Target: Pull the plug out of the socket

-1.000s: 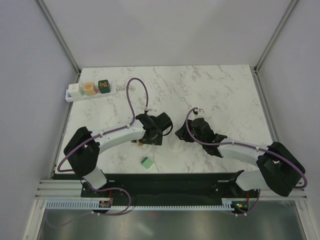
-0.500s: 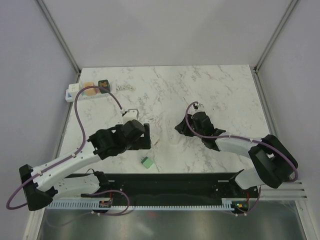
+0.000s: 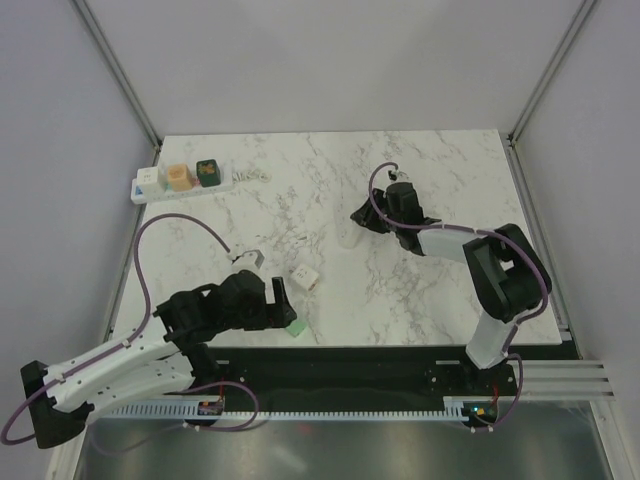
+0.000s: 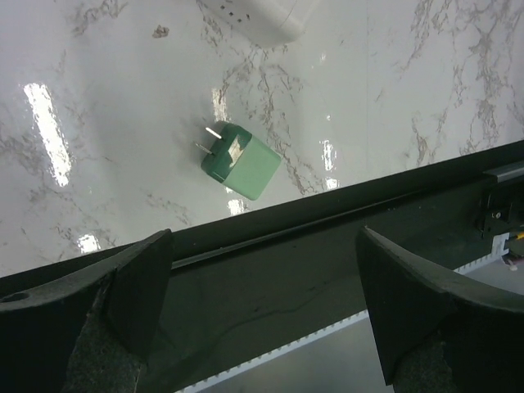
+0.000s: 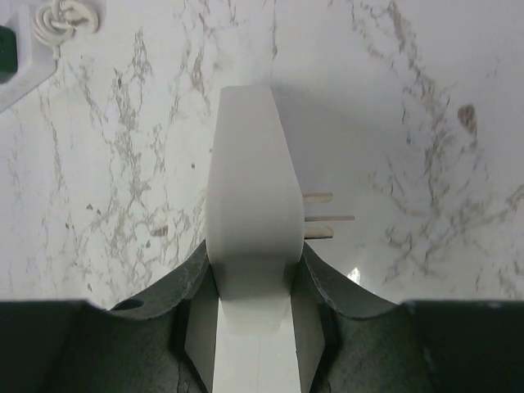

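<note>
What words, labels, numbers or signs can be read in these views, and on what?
None can be read.
The long white plastic power strip, the small green two-pronged plug and the white three-pronged plug in the right gripper show no legible print.

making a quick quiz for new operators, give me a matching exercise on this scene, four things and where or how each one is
Things
1. light green plug
2. narrow white plug
3. power strip
4. left gripper

Place or state
A. at the far left corner of the table
B. clamped between the fingers of the right gripper
C. open, nothing between its fingers
D. lying loose near the table's near edge, prongs showing

Pairs: 1-D, 2-B, 3-A, 4-C
</note>
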`<state>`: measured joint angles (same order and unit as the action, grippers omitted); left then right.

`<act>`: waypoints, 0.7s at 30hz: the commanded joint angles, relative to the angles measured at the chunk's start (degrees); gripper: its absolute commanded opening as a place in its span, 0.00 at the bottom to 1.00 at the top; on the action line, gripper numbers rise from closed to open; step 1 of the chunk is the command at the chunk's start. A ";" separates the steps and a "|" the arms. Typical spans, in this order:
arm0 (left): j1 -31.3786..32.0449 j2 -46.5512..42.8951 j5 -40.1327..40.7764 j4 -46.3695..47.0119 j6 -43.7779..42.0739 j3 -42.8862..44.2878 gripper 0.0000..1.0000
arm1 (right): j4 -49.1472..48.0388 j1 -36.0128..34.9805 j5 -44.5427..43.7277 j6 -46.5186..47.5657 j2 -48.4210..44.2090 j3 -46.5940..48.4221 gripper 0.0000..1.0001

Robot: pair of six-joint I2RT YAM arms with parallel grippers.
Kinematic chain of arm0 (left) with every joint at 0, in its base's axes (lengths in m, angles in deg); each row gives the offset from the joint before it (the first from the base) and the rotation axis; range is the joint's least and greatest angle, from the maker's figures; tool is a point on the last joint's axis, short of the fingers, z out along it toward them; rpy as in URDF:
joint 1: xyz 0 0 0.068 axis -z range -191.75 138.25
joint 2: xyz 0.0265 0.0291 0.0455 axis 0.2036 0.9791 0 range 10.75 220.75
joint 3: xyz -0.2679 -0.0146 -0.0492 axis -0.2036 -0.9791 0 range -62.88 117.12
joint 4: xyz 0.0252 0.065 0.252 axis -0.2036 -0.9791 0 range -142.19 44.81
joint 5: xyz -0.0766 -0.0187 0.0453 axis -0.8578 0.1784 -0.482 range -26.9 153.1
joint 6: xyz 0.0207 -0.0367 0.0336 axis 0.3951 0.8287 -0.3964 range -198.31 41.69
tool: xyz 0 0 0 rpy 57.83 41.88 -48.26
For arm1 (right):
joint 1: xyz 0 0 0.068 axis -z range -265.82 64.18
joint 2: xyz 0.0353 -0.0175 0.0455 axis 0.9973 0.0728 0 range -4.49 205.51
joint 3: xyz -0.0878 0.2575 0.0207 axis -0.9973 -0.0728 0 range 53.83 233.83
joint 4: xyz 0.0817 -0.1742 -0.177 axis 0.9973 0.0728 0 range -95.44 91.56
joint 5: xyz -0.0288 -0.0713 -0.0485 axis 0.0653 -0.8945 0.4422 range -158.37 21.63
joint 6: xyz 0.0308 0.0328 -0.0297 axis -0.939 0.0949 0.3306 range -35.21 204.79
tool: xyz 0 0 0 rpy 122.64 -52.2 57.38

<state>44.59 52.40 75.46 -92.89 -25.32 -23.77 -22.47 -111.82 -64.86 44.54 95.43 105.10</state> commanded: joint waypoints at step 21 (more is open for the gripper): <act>-34.88 39.78 -21.48 7.54 -11.86 31.96 1.00 | 18.43 5.17 0.91 8.78 9.08 17.20 0.92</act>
<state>12.07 85.62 58.61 -87.29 -34.46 1.52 -10.43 -106.80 -59.70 51.65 107.63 121.62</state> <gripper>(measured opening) 0.995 0.895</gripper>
